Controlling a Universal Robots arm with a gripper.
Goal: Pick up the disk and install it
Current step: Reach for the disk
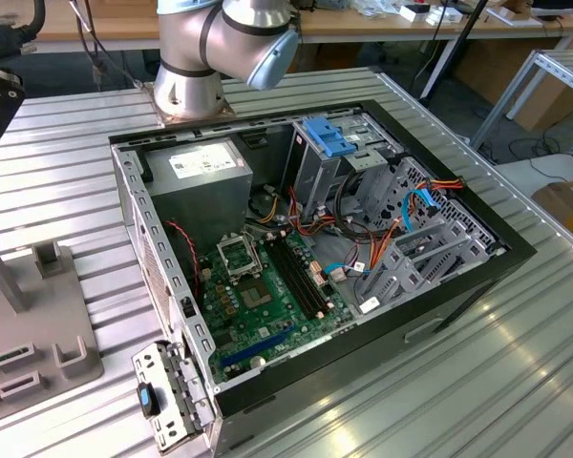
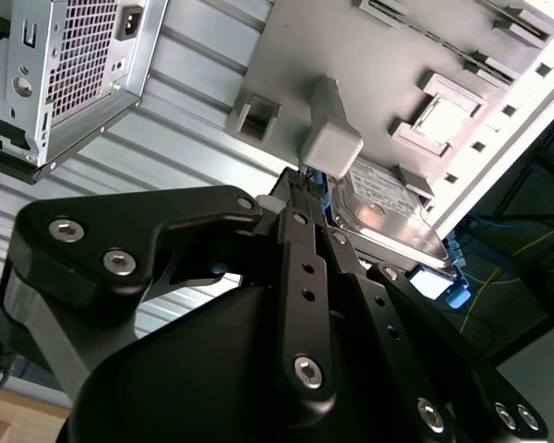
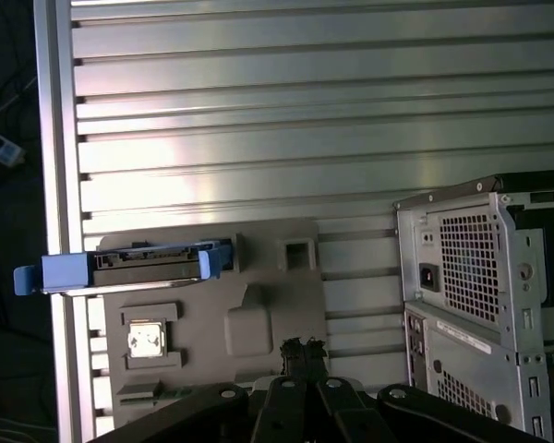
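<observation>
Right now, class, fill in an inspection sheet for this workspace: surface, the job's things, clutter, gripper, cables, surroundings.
Surface: ribbed metal table carrying an open computer case and a grey fixture tray.
Job's things: the disk sits at the fixture tray's edge, ungripped, outside the case.
Clutter: square chip in a tray pocket; metal bracket by the case's corner.
Grippers: gripper hangs over the tray, apart from the disk.
Cables: orange, red and blue wires inside the case.
Surroundings: workbenches behind the table.
</observation>
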